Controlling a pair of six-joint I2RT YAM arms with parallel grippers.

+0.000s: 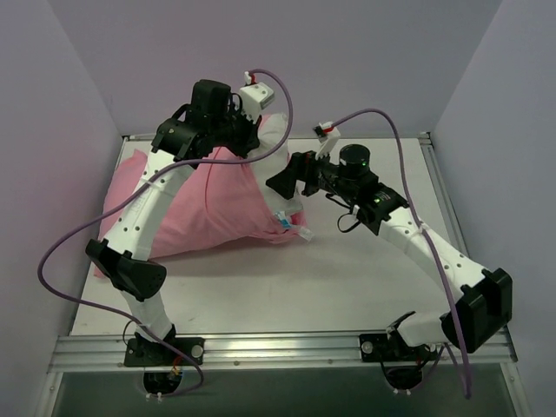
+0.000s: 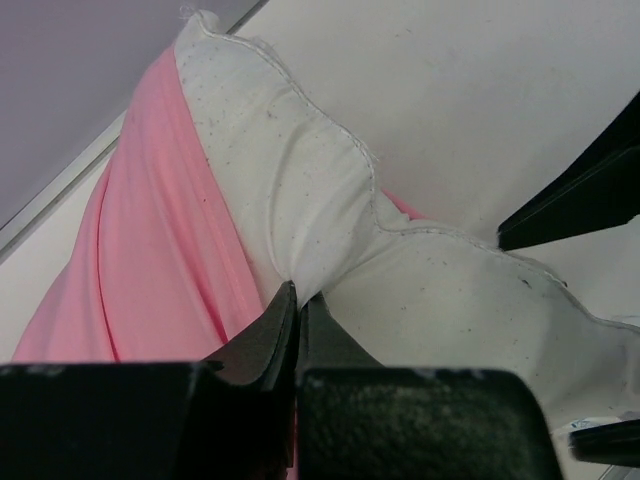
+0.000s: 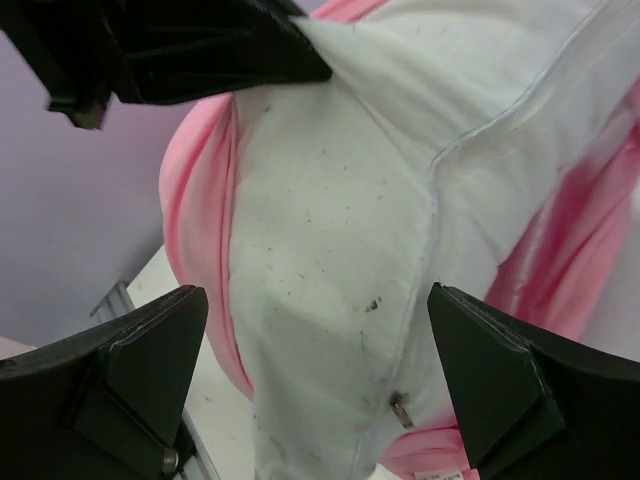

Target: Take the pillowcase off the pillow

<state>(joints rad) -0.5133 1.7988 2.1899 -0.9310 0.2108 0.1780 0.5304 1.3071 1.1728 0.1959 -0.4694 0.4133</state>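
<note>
Top external view: the pink pillowcase (image 1: pixel 213 204) lies in a heap toward 10 o'clock on the white table (image 1: pixel 304 278). The white pillow (image 1: pixel 276 149) sticks out of the case's end at about 12 o'clock from the table's middle, raised off the surface. The left gripper (image 1: pixel 256 141) sits above that exposed end. The right gripper (image 1: pixel 285 178) is just beside it at 4 o'clock, and a small tag (image 1: pixel 291 224) shows at the case's near corner. In the left wrist view the left gripper (image 2: pixel 298 295) has its fingers pressed together, pinching a fold of the speckled pillow (image 2: pixel 330 200) by its stitched edge, with the pillowcase (image 2: pixel 150 260) bunched at 9 o'clock. In the right wrist view the right gripper (image 3: pixel 312 300) stands with its fingers spread wide. The pillow (image 3: pixel 330 220) hangs between and beyond them, not squeezed by either finger, and pillowcase (image 3: pixel 195 190) folds lie on both sides.
</note>
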